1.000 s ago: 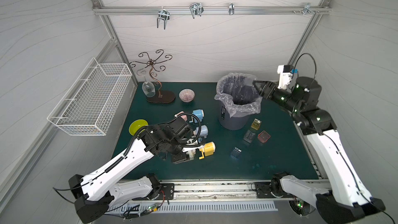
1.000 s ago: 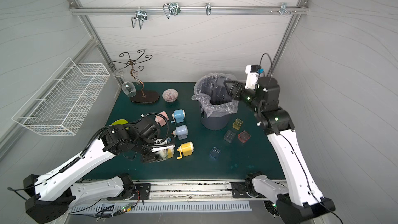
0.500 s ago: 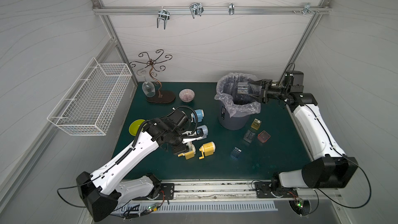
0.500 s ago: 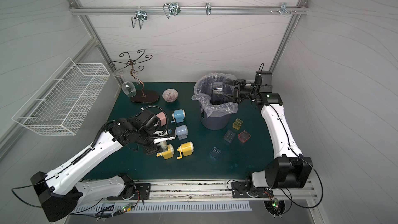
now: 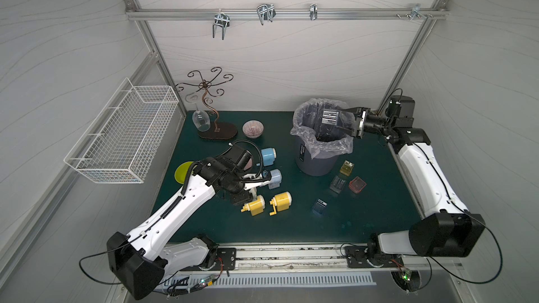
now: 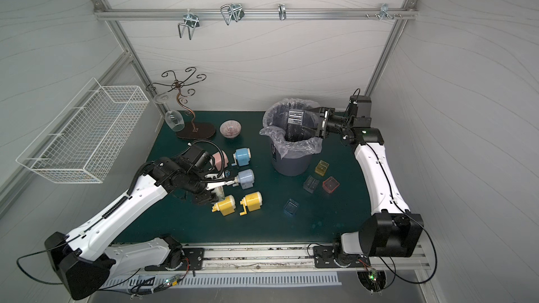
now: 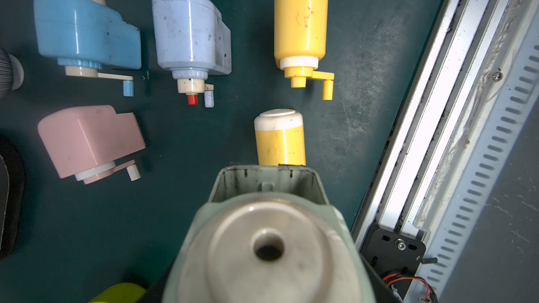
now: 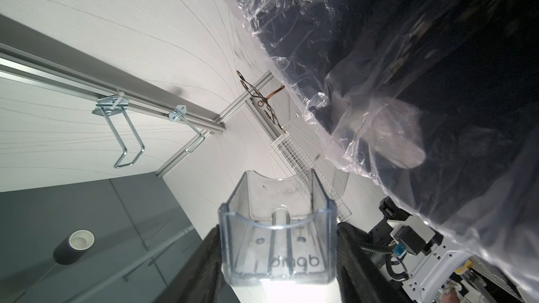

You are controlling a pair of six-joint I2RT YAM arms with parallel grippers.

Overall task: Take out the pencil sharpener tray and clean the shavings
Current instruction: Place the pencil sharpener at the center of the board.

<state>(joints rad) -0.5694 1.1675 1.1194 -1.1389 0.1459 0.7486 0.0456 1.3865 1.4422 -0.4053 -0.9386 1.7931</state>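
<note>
- Right gripper [image 5: 339,123], jaws narrowly parted, clamps the clear sharpener tray [image 8: 277,228] above the lined trash bin [image 5: 316,164].
- Left gripper [image 5: 248,195], well apart from the bin, grips the pale-green sharpener [image 7: 268,228], just beside a yellow sharpener [image 7: 280,141].

Green mat [image 5: 364,220], 5 sharpeners [image 5: 280,202], 4 trays [image 5: 357,185], bin [image 5: 315,164], bowl [image 5: 253,129]

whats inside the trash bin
A clear plastic liner; the right gripper holds a clear tray over the mouth. The bin bottom is dark, partly covered by tray and gripper, so any shavings cannot be seen.
</note>
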